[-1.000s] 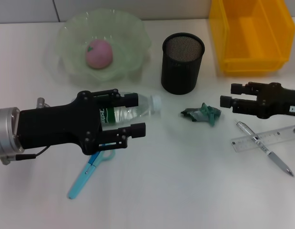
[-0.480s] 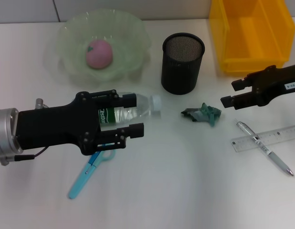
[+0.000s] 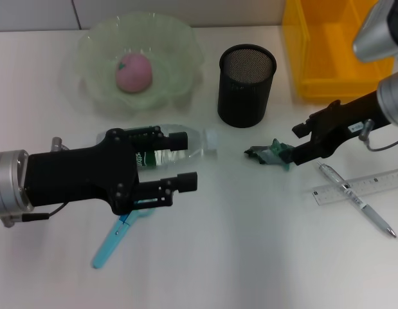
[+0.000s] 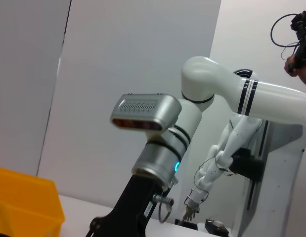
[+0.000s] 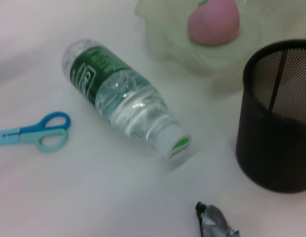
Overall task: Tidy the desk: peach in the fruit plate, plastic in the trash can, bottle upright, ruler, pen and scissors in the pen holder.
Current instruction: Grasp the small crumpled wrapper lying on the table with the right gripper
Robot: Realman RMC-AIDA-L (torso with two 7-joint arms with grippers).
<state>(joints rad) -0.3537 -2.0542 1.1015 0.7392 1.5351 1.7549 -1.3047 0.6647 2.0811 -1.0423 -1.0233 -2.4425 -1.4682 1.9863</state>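
The bottle (image 3: 189, 145) (image 5: 125, 103) lies on its side on the desk (image 3: 250, 257). My left gripper (image 3: 184, 161) hovers open over its labelled half, one finger crossing it. The crumpled green plastic (image 3: 272, 154) (image 5: 214, 222) lies by the pen holder (image 3: 245, 84) (image 5: 279, 118). My right gripper (image 3: 300, 143) is tilted down, open, right beside the plastic. The peach (image 3: 134, 71) (image 5: 213, 22) sits in the fruit plate (image 3: 179, 38) (image 5: 167, 39). The pen (image 3: 356, 199) lies across the ruler (image 3: 372, 185) at the right. The scissors (image 3: 115, 237) (image 5: 34, 136) lie under my left gripper.
The yellow trash can (image 3: 334, 45) (image 4: 24, 207) stands at the back right, behind my right arm. The left wrist view shows mostly the right arm (image 4: 162, 148) against a wall.
My right gripper has swung left and tilted down until its fingers reach the plastic. My left gripper has stayed almost in place over the bottle, which has not moved.
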